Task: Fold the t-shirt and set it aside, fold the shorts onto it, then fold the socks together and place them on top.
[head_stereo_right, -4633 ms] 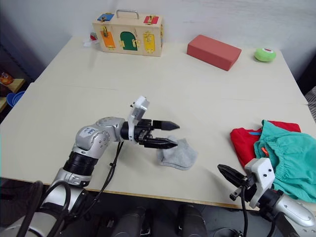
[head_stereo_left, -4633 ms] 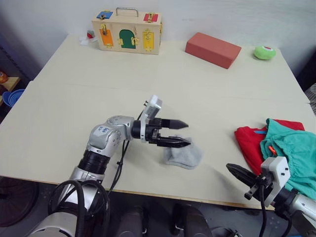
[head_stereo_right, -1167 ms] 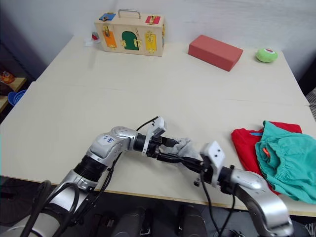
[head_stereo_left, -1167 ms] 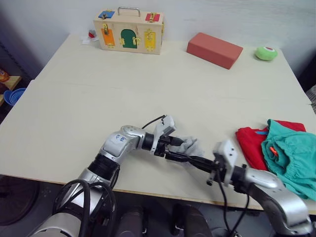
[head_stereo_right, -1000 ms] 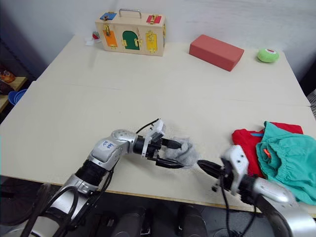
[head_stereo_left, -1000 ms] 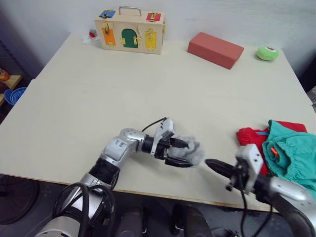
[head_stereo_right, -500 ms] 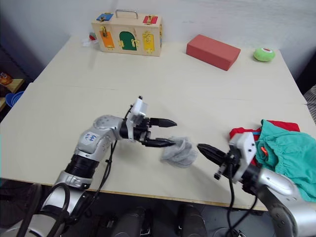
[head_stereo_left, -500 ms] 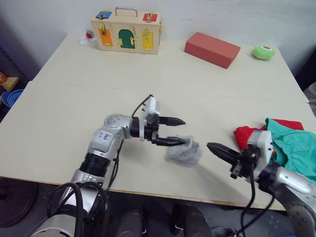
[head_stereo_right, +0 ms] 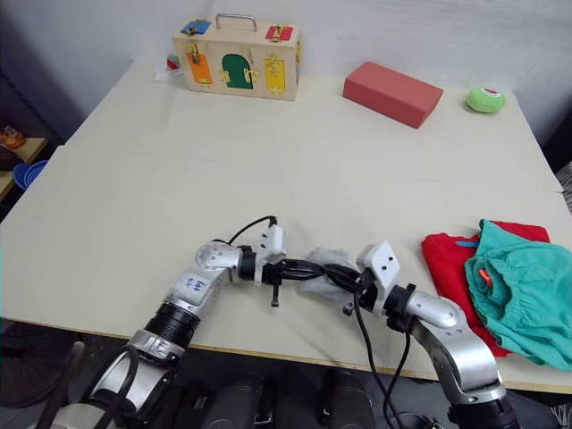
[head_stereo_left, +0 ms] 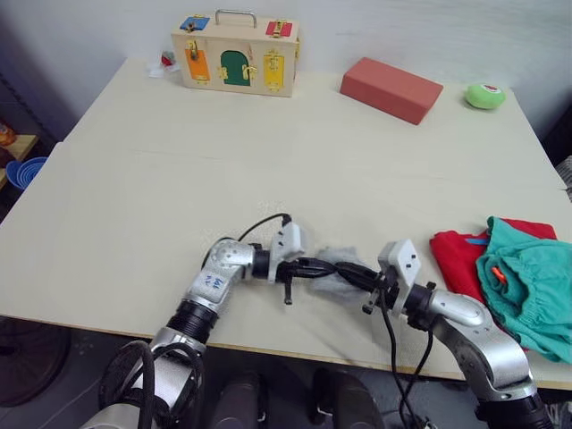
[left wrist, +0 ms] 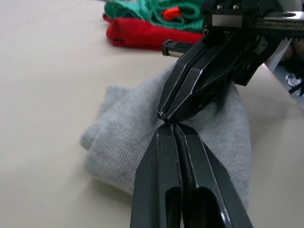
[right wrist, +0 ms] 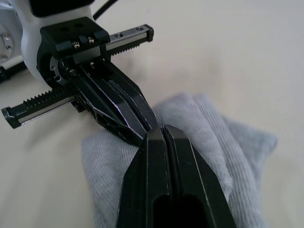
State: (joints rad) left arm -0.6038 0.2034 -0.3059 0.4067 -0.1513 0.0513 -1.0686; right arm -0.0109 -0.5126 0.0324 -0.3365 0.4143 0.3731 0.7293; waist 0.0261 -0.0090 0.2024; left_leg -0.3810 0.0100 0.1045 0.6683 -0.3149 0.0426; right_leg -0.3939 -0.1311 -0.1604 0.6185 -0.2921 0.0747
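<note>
Where the two arms meet near the front edge of the tabletop (head_stereo_left: pixel 134 188), the left gripper (left wrist: pixel 172 130) and the right gripper (right wrist: pixel 159 130) point at each other tip to tip over the socks (left wrist: pixel 118 137), each with its two black fingers pressed together. From the wrist views the tips touch or nearly touch just above the grey cloth; whether either pinches any fabric cannot be told. The socks lie as a small crumpled heap flat on the tabletop, close to its front edge and a little right of centre.

To the right, near the right edge, the t-shirt (head_stereo_left: pixel 456 259) lies folded with the shorts (head_stereo_left: pixel 532 281) on top of it, the orange cord (head_stereo_left: pixel 493 273) showing on the teal cloth. The shorts lie in the front right corner area. A strip of bare tabletop separates this stack from the socks and from the right arm's wrist.

The whole middle and left of the tabletop is open. Along the far edge stand a wooden latch box (head_stereo_left: pixel 237 58) at left, a red-brown block (head_stereo_left: pixel 391 89) right of it, and a green ball (head_stereo_left: pixel 485 96) near the far right corner, all well apart from the grippers. A blue bowl (head_stereo_left: pixel 22 172) sits off the tabletop at far left.
</note>
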